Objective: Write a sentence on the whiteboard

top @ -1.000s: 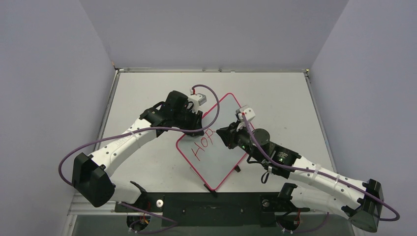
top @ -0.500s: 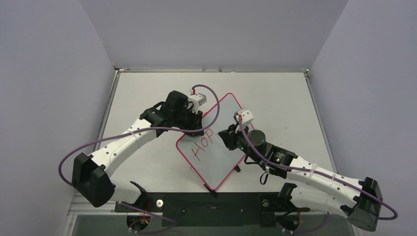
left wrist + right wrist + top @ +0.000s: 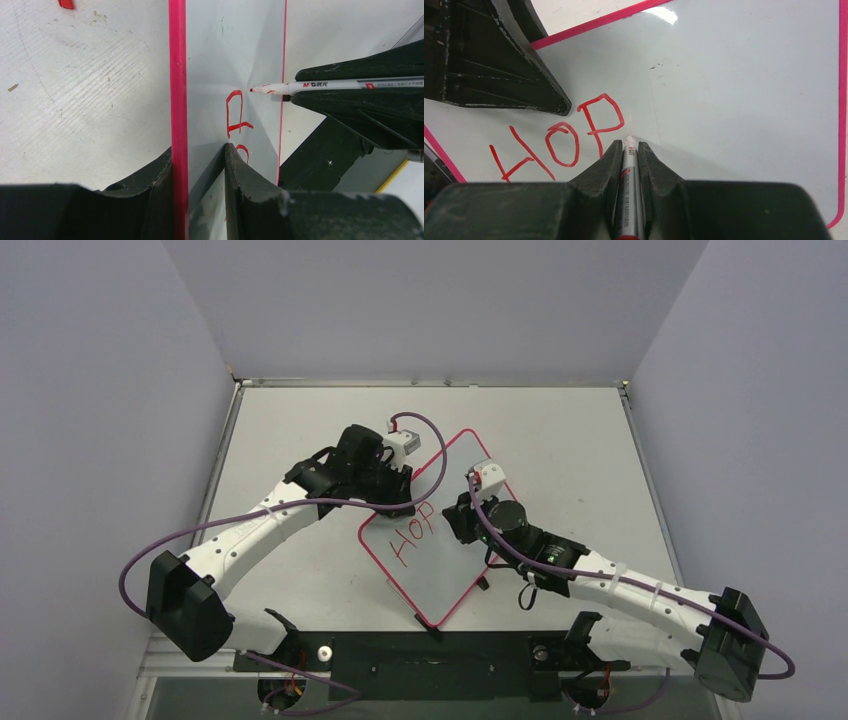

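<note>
Writing the next letter after "HOP", judged to be an E, calls for light, even tip pressure. The right gripper (image 3: 626, 145) has its jaws clamped on the marker (image 3: 628, 172), tip just right of the P in the sentence (image 3: 559, 142). The left gripper (image 3: 198, 150) pinches the rim of the whiteboard (image 3: 445, 575), which lies angled on the table (image 3: 560, 440) between both arms; a firm hold there prevents sliding.
</note>
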`<state>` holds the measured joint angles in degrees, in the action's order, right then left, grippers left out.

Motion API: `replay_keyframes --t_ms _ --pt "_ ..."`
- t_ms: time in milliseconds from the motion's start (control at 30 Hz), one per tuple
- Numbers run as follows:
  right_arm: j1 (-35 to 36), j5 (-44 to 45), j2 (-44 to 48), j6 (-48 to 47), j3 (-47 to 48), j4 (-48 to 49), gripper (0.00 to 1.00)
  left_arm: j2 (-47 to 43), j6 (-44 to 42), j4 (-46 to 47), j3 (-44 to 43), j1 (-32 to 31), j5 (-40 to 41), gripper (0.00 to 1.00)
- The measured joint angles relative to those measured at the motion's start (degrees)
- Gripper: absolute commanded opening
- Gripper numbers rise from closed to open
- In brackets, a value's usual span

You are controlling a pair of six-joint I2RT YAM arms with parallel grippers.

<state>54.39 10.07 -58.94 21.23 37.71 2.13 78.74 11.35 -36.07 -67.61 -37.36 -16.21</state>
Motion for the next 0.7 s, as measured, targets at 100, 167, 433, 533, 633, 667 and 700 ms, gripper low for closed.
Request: replay_keyframes --t_ms 100,167,433,533,633,667,700 --pt "-0.5 -0.1 -0.8 0.0 0.0 0.9 0.0 0.0 0.0 0.0 0.0 0.0 0.0 0.0" --pt "-0.7 -0.1 -1.2 0.0 0.0 1.2 0.0 0.0 0.0 0.0 0.0 0.0 0.0 0.0" --pt "-1.5 0.0 -1.9 0.0 0.0 1.7 0.0 0.0 0.1 0.0 0.0 0.0 0.3 0.0" --pt "-2.1 0.4 -2.0 -0.2 0.0 1.7 0.0 0.0 0.1 0.0 0.0 -0.1 0.3 0.0" --pt "-2.7 1.2 -2.3 -0.3 0.0 1.7 0.0 0.0 0.2 0.0 0.0 -0.1 0.4 0.0" --pt "-2.9 1.5 -2.4 -0.4 0.0 1.7 0.0 0.0 0.2 0.0 0.0 -0.1 0.4 0.0" --pt "-3.1 1.7 -2.5 -0.5 0.1 1.7 0.0 0.0 0.3 0.0 0.0 -0.1 0.5 0.0"
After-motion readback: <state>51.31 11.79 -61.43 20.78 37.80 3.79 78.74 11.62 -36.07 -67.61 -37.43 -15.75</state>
